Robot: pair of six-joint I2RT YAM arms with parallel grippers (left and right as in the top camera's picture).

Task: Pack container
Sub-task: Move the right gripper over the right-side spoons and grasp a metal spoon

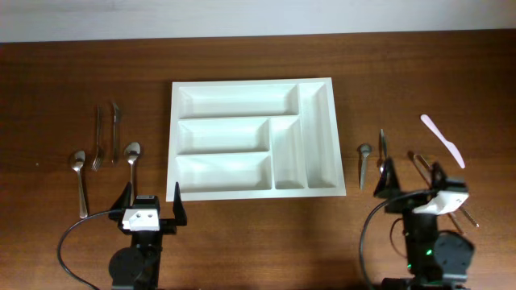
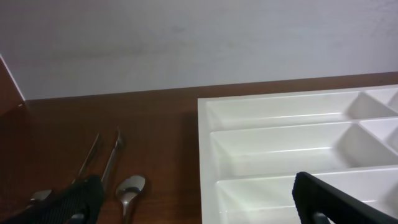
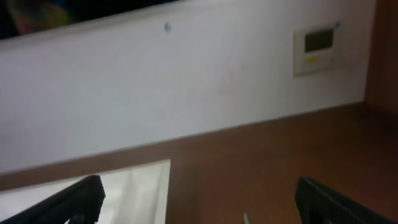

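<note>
The white cutlery tray (image 1: 255, 86) lies mid-table, its five compartments empty; it also shows in the left wrist view (image 2: 273, 102) and at the lower left of the right wrist view (image 3: 140, 183). Left of it lie a spoon (image 1: 131, 155), a second spoon (image 1: 79, 169), a fork (image 1: 97, 137) and a knife (image 1: 115, 129). Right of it lie a small spoon (image 1: 364, 161), another spoon (image 1: 382, 149), more steel cutlery (image 1: 419, 165) and a pale pink knife (image 1: 442, 139). My left gripper (image 1: 151, 204) is open and empty near the tray's front left corner. My right gripper (image 1: 411, 179) is open and empty above the right cutlery.
The table is dark brown wood (image 1: 258, 242). A white wall (image 2: 186, 43) runs along the far edge. A wall panel (image 3: 317, 46) shows in the right wrist view. The arm bases stand at the front edge.
</note>
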